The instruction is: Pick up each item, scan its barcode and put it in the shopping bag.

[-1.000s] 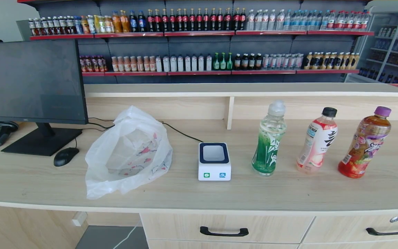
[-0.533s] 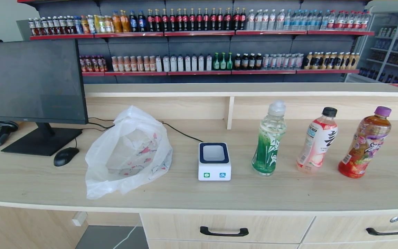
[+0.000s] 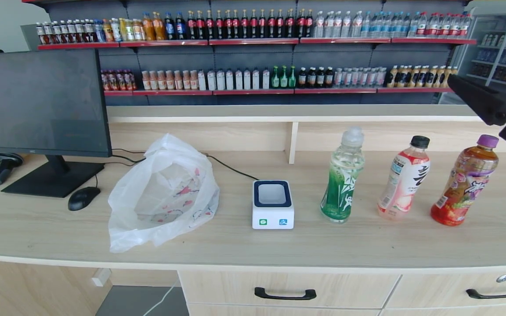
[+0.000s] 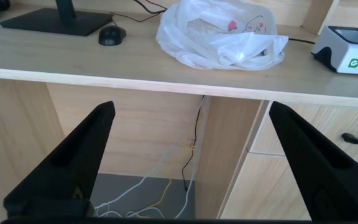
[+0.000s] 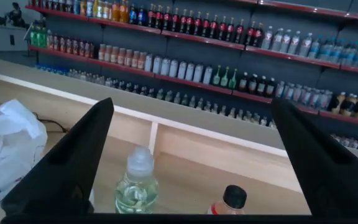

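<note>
— How do our end effectors stand?
— Our right end effector (image 5: 192, 106) is spread wide and empty, high near the red bottle (image 3: 464, 182). Our left end effector (image 4: 191, 106), equally wide and empty, is held level in front of the table, just above tabletop (image 3: 367, 245) height.
— And the goods?
— The green bottle (image 3: 343, 175), pink bottle (image 3: 404, 177) and red one stand upright right of the scanner (image 3: 272, 204). The shopping bag (image 3: 160, 193) sits just left of it.

Green bottle (image 3: 343, 180), pink bottle (image 3: 404, 180) and purple-capped red bottle (image 3: 464, 184) stand upright in a row on the bench (image 3: 279, 245); white scanner (image 3: 272, 206) just beside the green one, open plastic shopping bag (image 3: 165, 193) beyond.
</note>
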Robot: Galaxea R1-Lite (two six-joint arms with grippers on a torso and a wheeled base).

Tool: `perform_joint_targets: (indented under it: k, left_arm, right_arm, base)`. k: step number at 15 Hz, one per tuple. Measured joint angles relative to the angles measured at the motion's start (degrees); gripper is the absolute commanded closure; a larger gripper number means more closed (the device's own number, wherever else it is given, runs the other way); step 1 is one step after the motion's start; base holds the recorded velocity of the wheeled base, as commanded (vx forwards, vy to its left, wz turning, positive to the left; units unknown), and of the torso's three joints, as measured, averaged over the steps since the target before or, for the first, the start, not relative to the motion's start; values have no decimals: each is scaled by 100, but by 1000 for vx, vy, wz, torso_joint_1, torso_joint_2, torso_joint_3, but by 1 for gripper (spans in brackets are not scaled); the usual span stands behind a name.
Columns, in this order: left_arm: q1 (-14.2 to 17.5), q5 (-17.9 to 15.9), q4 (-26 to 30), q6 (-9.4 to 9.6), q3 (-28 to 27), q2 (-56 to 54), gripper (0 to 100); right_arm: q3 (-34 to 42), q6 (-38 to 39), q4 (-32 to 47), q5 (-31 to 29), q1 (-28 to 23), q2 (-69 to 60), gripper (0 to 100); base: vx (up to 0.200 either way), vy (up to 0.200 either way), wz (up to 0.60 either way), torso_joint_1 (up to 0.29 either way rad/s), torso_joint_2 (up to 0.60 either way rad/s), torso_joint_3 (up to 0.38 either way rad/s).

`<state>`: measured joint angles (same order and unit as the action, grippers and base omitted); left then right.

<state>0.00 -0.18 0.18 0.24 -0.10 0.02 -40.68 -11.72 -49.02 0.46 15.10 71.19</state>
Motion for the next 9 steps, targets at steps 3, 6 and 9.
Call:
perform_joint_targets:
  k: [3,6,9]
  left_arm:
    - [0,0,0,0,0,0,0]
    - [0,0,0,2,0,0,0]
    - [0,2,-2,0,0,0,0]
  right_arm:
    - [124,45,-2081,-627,516,1009,0]
    - [680,356,-3504,-1746,1295,1888,0]
    - [1125,512,-3673,-2107,1705,2337,0]
  base:
    - [0,0,0,0,0,0]
    - [0,0,0,0,0,0]
    - [0,0,0,0,0,0]
